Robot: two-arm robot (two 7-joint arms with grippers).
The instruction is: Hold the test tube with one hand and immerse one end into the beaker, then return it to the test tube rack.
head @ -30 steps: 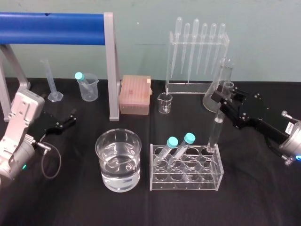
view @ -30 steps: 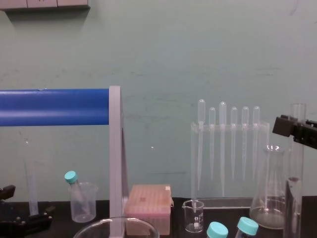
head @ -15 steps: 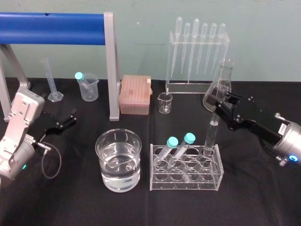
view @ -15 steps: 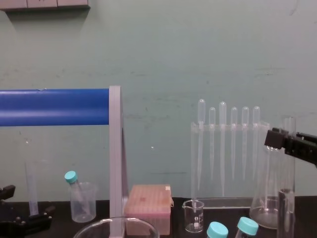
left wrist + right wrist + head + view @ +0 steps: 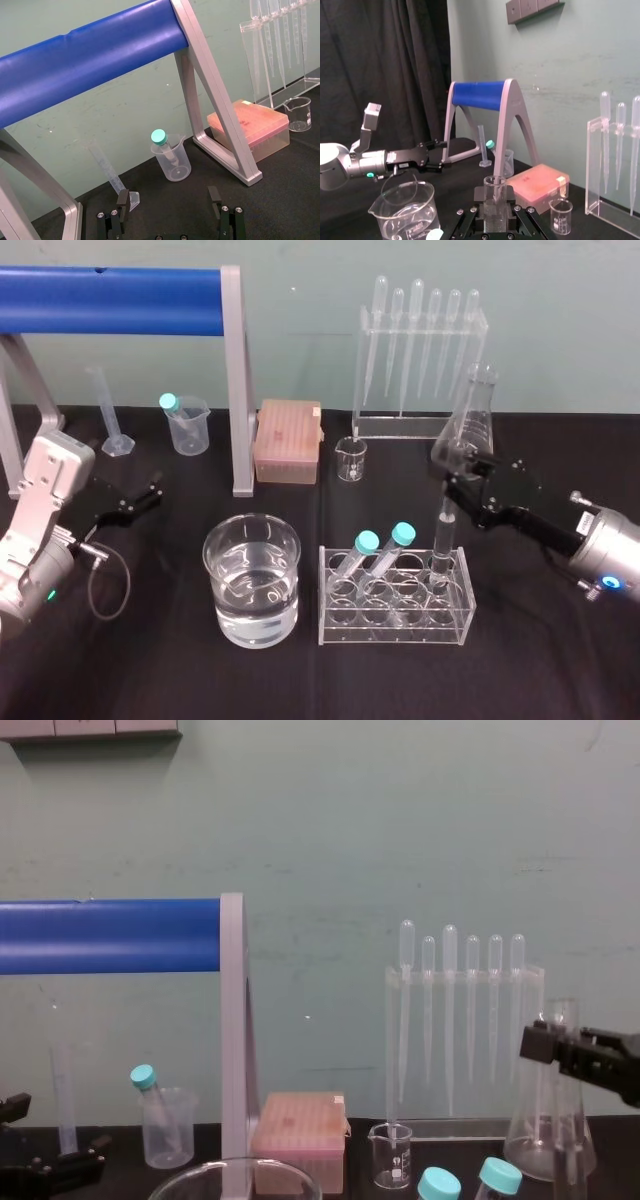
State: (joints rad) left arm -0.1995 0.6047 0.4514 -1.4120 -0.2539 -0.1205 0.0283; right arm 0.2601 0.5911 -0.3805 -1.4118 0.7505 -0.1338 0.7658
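Return step: right gripper [image 5: 455, 480], jaws clenched on long clear glass test tube [image 5: 443, 538] standing in clear plastic rack [image 5: 395, 628], rear-right hole. Next: release, lift clear. Left gripper [image 5: 168, 197] parked well left of rack, jaws released.

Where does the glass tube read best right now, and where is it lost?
Right wrist view: test tube stands out, close up in the right gripper. Head view: faint against the black cloth. Chest view: it merges with the flask behind.
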